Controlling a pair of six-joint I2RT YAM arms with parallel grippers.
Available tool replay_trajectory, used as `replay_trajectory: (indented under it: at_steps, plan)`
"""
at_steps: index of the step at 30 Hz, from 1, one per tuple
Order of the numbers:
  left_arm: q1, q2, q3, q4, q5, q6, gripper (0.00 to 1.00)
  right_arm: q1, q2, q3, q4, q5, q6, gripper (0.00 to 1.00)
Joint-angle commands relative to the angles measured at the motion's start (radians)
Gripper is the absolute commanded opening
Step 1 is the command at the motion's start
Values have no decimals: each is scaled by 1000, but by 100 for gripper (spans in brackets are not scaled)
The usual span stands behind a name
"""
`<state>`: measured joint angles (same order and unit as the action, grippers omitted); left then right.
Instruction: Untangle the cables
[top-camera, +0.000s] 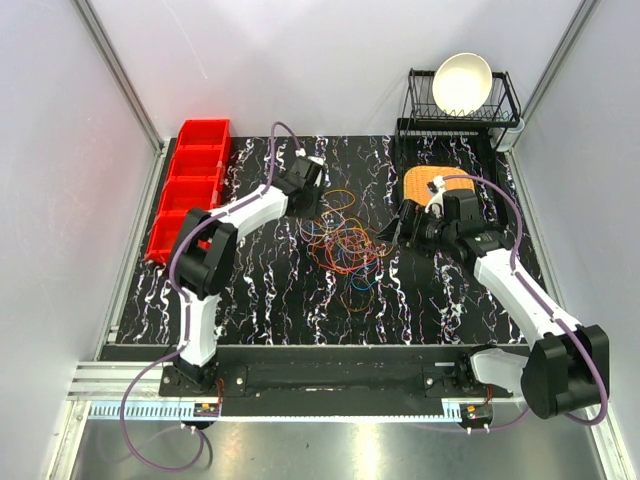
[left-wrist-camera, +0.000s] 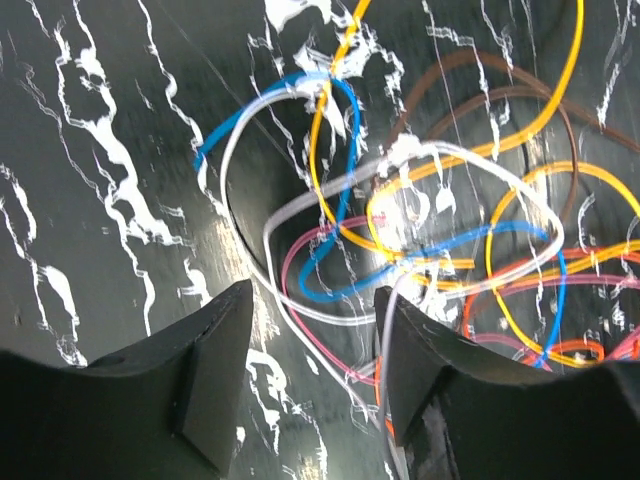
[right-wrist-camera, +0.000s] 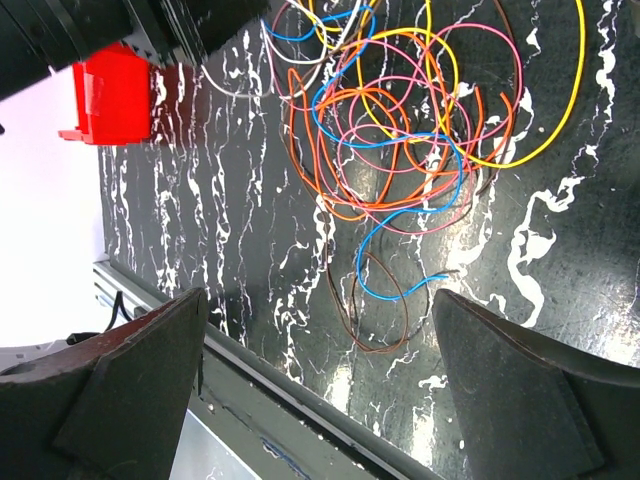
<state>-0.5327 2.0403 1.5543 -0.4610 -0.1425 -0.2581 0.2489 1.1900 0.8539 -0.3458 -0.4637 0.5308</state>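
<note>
Tangled cables (top-camera: 340, 240) lie mid-way across the counter (top-camera: 260, 290); left fingers (left-wrist-camera: 200, 370), part-open, seemingly straddle a white strand (left-wrist-camera: 228, 175) to tease it out; right fingers (right-wrist-camera: 140, 370) hover wide open.

You are looking at the cables (top-camera: 340, 240), thin orange, yellow, pink, blue, white and brown wires lying in one loose tangle at the middle of the black marbled surface (top-camera: 270, 290), looped over and through each other. A brown loop (right-wrist-camera: 380, 350) and a blue strand (right-wrist-camera: 360, 270) trail flat from the tangle's near side.
</note>
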Motion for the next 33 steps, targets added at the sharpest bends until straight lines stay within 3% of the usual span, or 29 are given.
replay_trajectory:
  at_steps: [1, 6, 8, 10, 12, 13, 14, 16, 20, 33]
  plan:
    - [2, 35, 52, 53, 24, 13, 55, 9, 16, 27, -2, 0, -23, 99]
    - [14, 73, 55, 78, 29, -1, 54, 7, 31, 28, -4, 0, -23, 99]
    - [28, 69, 40, 103, 46, -6, 57, 7, 34, 30, -2, -1, -23, 99]
    - [31, 51, 24, 113, 78, -13, 71, 9, 33, 30, -4, -1, -26, 99]
    - [27, -30, -25, 110, 87, -29, 76, 9, 30, 28, -2, 0, -26, 99]
    - [23, -73, -52, 122, 98, -35, 97, 9, 33, 30, -4, 0, -26, 99]
    - [19, -166, -104, 125, 109, -41, 99, 9, 34, 30, -4, 0, -28, 99]
    - [19, -297, -144, 137, 116, -44, 99, 7, 39, 36, -4, -1, -26, 99]
    - [40, -364, -188, 165, 49, -17, 99, 9, 57, 47, -2, -10, -26, 99]
    - [114, -34, -36, 171, 86, -13, 74, 7, 62, 39, -10, -4, -29, 98]
